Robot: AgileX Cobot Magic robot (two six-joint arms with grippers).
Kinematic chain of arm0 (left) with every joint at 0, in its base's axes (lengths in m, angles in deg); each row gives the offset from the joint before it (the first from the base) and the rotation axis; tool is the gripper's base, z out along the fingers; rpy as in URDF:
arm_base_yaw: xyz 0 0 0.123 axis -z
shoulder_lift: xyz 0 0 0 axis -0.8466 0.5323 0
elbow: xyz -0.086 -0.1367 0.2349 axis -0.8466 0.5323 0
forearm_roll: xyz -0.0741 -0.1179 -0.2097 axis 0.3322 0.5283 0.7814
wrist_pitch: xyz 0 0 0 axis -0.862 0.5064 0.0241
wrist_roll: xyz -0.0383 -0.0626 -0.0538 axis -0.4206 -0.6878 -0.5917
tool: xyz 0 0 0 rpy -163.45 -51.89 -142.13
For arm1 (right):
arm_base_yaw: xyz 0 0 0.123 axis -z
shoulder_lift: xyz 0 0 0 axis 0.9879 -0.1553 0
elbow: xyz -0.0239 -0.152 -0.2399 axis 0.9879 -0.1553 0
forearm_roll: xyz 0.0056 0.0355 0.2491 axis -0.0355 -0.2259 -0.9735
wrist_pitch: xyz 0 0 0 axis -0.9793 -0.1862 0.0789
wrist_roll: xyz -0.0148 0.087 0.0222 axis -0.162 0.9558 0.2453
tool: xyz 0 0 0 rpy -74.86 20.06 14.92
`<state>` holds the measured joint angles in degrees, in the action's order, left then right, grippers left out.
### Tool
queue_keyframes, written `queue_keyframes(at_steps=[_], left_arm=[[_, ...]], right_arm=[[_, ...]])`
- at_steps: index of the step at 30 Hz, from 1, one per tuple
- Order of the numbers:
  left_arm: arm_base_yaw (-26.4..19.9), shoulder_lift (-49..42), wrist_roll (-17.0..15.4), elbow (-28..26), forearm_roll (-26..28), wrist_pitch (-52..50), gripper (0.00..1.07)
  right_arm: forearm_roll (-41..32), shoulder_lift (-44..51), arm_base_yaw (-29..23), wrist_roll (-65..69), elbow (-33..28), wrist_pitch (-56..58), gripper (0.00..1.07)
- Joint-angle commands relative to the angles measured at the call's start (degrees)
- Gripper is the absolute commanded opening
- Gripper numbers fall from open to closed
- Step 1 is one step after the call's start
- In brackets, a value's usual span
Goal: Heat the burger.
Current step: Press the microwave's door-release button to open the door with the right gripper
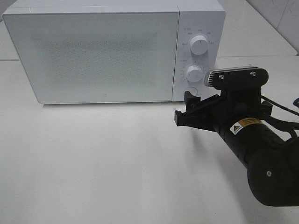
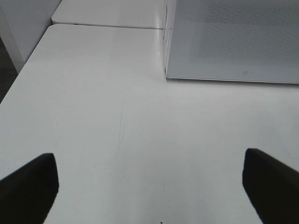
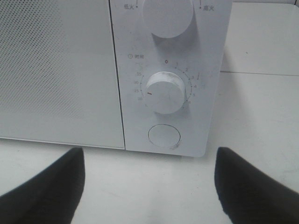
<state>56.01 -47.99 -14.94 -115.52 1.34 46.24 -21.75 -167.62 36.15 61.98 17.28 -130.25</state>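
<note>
The burger is out of view in every frame. A white microwave point(image 1: 93, 51) stands at the back of the table with its door closed. My right gripper point(image 1: 185, 107) is open with nothing between its fingers, a short way in front of the control panel. In the right wrist view the right gripper point(image 3: 149, 196) faces the timer knob point(image 3: 166, 92) and the round button point(image 3: 164, 136) below it. My left gripper point(image 2: 149, 191) is open and empty above bare table, facing the microwave's point(image 2: 233, 42) lower left corner. It does not appear in the exterior view.
The control panel carries an upper knob point(image 1: 199, 45) and the timer knob point(image 1: 194, 73). The white table point(image 1: 93, 158) stretches in front of the microwave. A seam between two tabletops point(image 2: 107, 25) runs behind its left side, and a dark floor edge point(image 2: 7, 70) lies beyond.
</note>
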Motion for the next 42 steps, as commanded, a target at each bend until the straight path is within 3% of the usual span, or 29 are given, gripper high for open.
queue_keyframes(at_steps=[1, 7, 17, 21, 25, 27, 30, 32, 42], left_arm=[[-0.1, -1.0, -0.2, -0.1, -0.1, -0.1, 1.01], [-0.1, -1.0, -0.2, -0.1, -0.1, -0.1, 1.01], [-0.1, -1.0, -0.2, -0.1, -0.1, -0.1, 1.01], [-0.1, -1.0, -0.2, -0.1, -0.1, -0.1, 1.01], [-0.1, -1.0, -0.2, -0.1, -0.1, -0.1, 1.01], [-0.1, -1.0, -0.2, -0.1, -0.1, -0.1, 1.01], [-0.1, -1.0, -0.2, -0.1, -0.1, -0.1, 1.01], [-0.1, -1.0, -0.2, -0.1, -0.1, -0.1, 1.01], [-0.1, -1.0, -0.2, -0.1, -0.1, -0.1, 1.01]], right_arm=[[0.1, 0.2, -0.5, 1.2, 0.5, 0.3, 0.76], [0.1, 0.2, -0.5, 11.4, 0.5, 0.1, 0.73], [0.0, 0.2, -0.5, 46.3, 0.5, -0.8, 0.56], [0.0, 0.2, -0.5, 64.3, 0.5, -0.8, 0.41], [0.0, 0.2, -0.5, 72.5, 0.5, -0.8, 0.30], [0.0, 0.2, -0.5, 81.0, 0.5, -0.6, 0.16], [0.0, 0.2, -0.5, 82.4, 0.5, -0.6, 0.13], [0.0, 0.2, -0.4, 84.7, 0.5, -0.1, 0.01], [-2.6, -2.5, -0.2, 87.5, 1.4, 2.2, 0.00]])
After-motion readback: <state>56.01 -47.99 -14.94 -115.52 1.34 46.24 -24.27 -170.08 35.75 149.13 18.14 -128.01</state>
